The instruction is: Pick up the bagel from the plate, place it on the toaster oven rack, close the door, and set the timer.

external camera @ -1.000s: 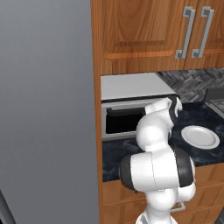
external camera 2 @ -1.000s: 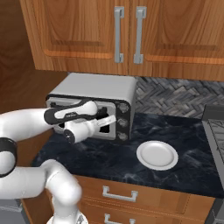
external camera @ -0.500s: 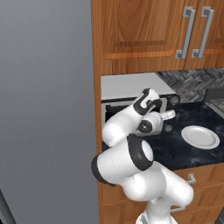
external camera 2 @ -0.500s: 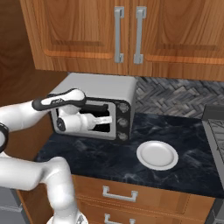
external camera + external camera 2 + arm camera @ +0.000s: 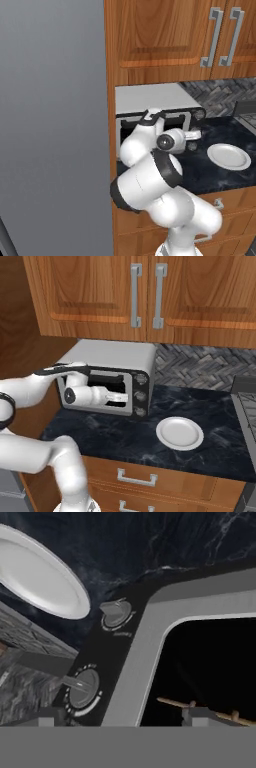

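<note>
So the arm has swung in over the last second: a second ago the forearm was lying across the front of the toaster oven with the wrist down low, and now it's tucked up higher and the gripper is pointing right, along the front of the door, toward the column of knobs. The base doesn't look like it has driven at all; the cabinets and surface sit in the same spots.

The plate is bare in every shot here, sitting on the surface to the right of the oven. The bagel isn't on it, so it's presumably already inside on the rack, though the glass is too dark to confirm that. The door looks closed, upright against the oven front.

In the hand view two knobs are right ahead, rolled sideways with the plate up in the corner, so the wrist is lined up on the control panel. That reads like the timer step is what's left.

Gripper state: can't tell how far apart the fingers are, the tips barely poke into the hand view. Doesn't look like it's carrying anything.
</note>
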